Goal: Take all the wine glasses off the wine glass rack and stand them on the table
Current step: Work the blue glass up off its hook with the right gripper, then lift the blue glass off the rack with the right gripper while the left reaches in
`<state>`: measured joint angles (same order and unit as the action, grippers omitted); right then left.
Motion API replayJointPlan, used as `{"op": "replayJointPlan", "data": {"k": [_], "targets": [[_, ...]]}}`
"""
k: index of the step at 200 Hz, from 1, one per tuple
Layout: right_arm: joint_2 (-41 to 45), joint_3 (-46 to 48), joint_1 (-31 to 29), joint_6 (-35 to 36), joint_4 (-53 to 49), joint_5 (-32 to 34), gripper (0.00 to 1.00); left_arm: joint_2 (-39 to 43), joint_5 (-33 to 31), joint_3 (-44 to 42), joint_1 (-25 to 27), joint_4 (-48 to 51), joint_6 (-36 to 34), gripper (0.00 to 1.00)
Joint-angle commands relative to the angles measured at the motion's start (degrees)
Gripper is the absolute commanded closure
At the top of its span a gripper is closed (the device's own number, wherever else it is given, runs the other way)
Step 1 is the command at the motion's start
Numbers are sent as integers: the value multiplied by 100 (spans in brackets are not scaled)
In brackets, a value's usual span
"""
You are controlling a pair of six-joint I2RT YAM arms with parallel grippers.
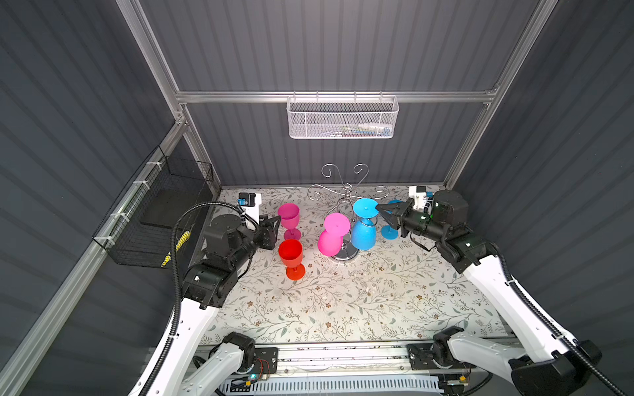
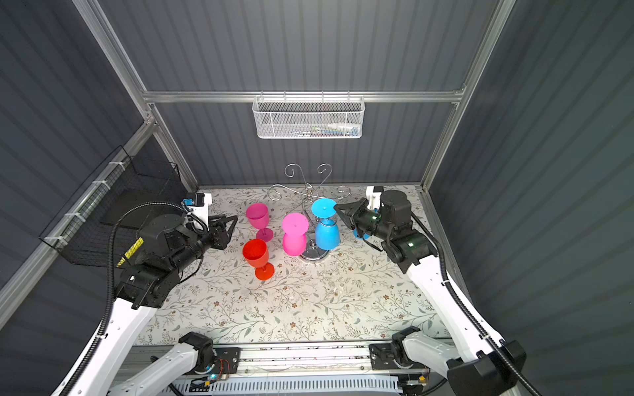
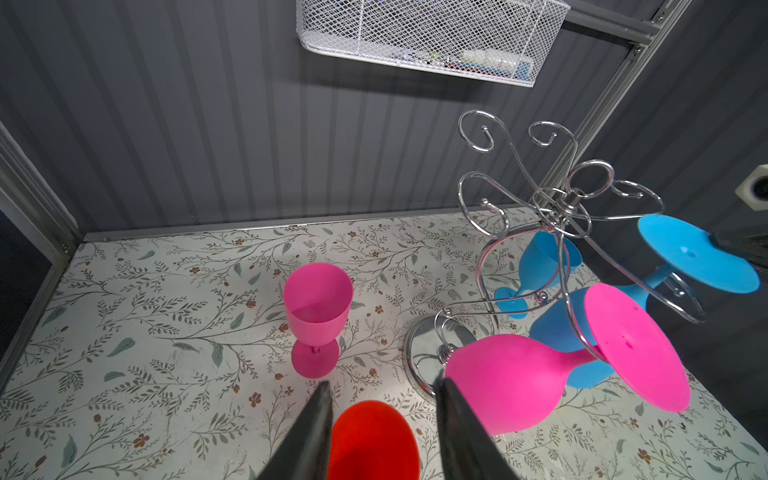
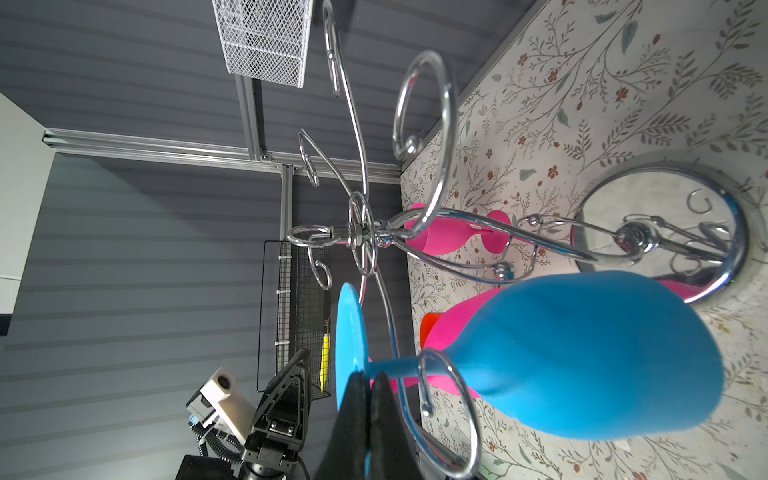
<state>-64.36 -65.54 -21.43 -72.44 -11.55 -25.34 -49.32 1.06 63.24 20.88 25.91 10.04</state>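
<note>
The chrome wine glass rack (image 1: 344, 192) (image 2: 308, 192) (image 3: 557, 208) (image 4: 365, 232) stands at the back middle of the table. Two glasses hang upside down from its arms. One is a blue wine glass (image 1: 363, 235) (image 2: 327, 235) (image 4: 582, 353), the other a pink one (image 1: 330, 241) (image 2: 294, 241) (image 3: 507, 378). My right gripper (image 1: 377, 207) (image 2: 336, 207) (image 4: 372, 386) is shut on the rim of the blue glass's foot (image 3: 690, 257). My left gripper (image 1: 278, 219) (image 2: 235, 219) (image 3: 383, 382) hovers open beside the upright glasses, holding nothing.
An upright pink glass (image 1: 289, 214) (image 3: 318, 299) and a red one (image 1: 291, 253) (image 3: 372, 440) stand left of the rack. A blue glass (image 1: 390, 233) (image 3: 544, 257) stands behind my right gripper. A white mesh basket (image 1: 341, 118) hangs on the back wall, a black wire basket (image 1: 161, 212) on the left wall.
</note>
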Motion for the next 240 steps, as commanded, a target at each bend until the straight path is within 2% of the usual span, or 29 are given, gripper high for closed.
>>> {"op": "replayJointPlan", "data": {"k": [1,111,161,214,240], "targets": [[-154,-97,-10,-94,189,91,100,103,-70,7,-32,132,-138,57],[-15,59,-1,-176,124,548,100,135,-96,20,-32,180,-178,57],[497,328,120,-183,-75,906,100,156,-25,48,-32,160,-109,57],[1138,490,525,144,-527,1110,100,55,202,177,-32,78,205,57],[1452,326,776,799,-756,1205,100,-137,632,381,-32,-168,775,57]]}}
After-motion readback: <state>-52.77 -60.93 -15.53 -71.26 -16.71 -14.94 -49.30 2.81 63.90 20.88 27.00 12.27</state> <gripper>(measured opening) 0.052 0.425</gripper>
